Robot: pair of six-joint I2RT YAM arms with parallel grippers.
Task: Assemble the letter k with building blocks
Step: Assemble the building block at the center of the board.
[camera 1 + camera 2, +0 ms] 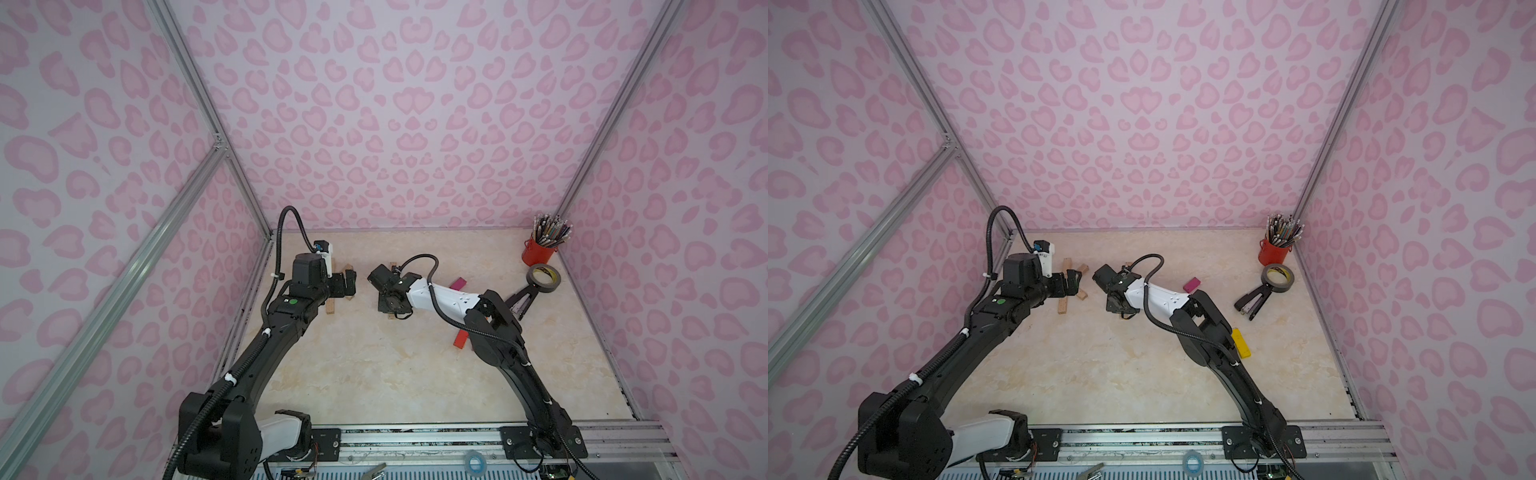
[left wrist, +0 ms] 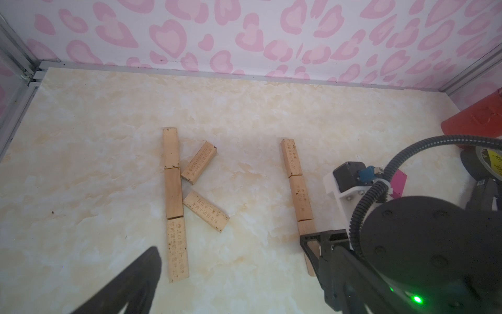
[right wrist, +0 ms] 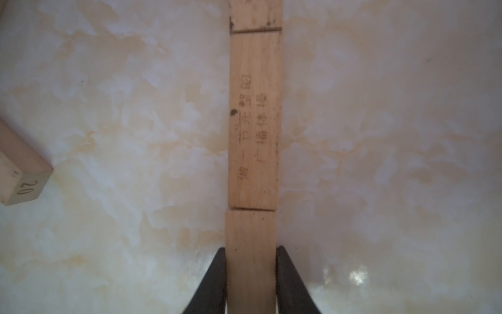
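Right hand (image 3: 251, 271): you have it closed on the nearest wooden block (image 3: 251, 233), one finger on each long side. That grip looks chosen so the block can be nudged square against the one ahead.
Second upright (image 2: 300, 198): three plain blocks lie end to end, flat on the tabletop (image 2: 81, 136). It is probably the spine of another k, and it has no slanted arms yet.
Finished k (image 2: 173, 193): it sits well apart from that upright and uses five plain blocks. Three form a line and two slant off its middle.
Left hand (image 1: 1073, 279): it is spread wide and empty, hovering near the finished k, seemingly parked out of your way.
Spare blocks: magenta (image 1: 1192, 284), yellow (image 1: 1241, 343) and red (image 1: 460, 338) lie on the right arm's side, handy for it.
Hidden: in both top views the arms cover most of both letters. The held block's near end is cut off, but you can tell that it rests flat.
Hard to read: the burnt lettering on the blocks.
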